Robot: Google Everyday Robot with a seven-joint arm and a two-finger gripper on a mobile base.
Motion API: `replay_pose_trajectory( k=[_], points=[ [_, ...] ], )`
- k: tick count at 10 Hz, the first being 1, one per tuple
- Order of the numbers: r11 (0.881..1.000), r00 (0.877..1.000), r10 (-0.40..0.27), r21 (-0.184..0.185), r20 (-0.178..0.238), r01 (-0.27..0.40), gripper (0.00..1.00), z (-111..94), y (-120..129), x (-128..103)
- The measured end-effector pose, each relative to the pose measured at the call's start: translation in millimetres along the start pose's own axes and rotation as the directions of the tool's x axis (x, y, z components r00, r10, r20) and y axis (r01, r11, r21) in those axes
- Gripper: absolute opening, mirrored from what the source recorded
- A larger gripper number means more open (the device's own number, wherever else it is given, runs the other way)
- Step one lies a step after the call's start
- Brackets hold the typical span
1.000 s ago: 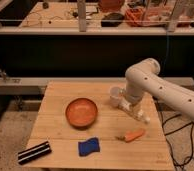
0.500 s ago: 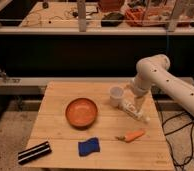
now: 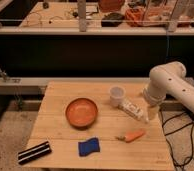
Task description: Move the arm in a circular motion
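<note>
The arm (image 3: 166, 82) is standing at the right side of the table (image 3: 55, 95), and I am judging it to be partway round its circle, at the stretch nearest the right edge. The next move is calling for a smooth sweep that is carrying the tip round over the tabletop without dipping, since the white tube (image 3: 131, 108) and the cup (image 3: 117, 95) are lying close to its path. The upper segment is coming in from the right, bending at a bulbous elbow held high, and the forearm is dropping steeply down and slightly left. The gripper (image 3: 151, 112) is hanging at the narrow tip, well above the table's right edge, in my view just beside the tube's near end; whether it is released or clenched I cannot tell. The bowl (image 3: 81, 112), carrot (image 3: 132, 135) and sponge (image 3: 89, 147) are lying well apart from it
</note>
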Motion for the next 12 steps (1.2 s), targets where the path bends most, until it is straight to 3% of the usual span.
replay_pose_trajectory(
  k=[1, 4, 6, 9, 12],
  points=[
    [0.999, 0.999, 0.038, -0.017, 0.006, -0.038, 0.8, -2.4, 29.8, 10.0],
    [1.0, 1.0, 0.02, -0.009, 0.017, -0.02, 0.8, -10.2, 55.1, 4.5],
    [1.0, 0.999, -0.026, 0.003, 0.023, 0.026, 0.8, -18.1, 64.5, -18.5],
    [0.991, 0.991, -0.131, -0.002, 0.02, 0.131, 0.8, -28.1, 69.3, -87.0],
    [0.98, 0.98, -0.198, -0.011, 0.036, 0.198, 0.8, -40.6, 85.7, -136.1]
  ],
)
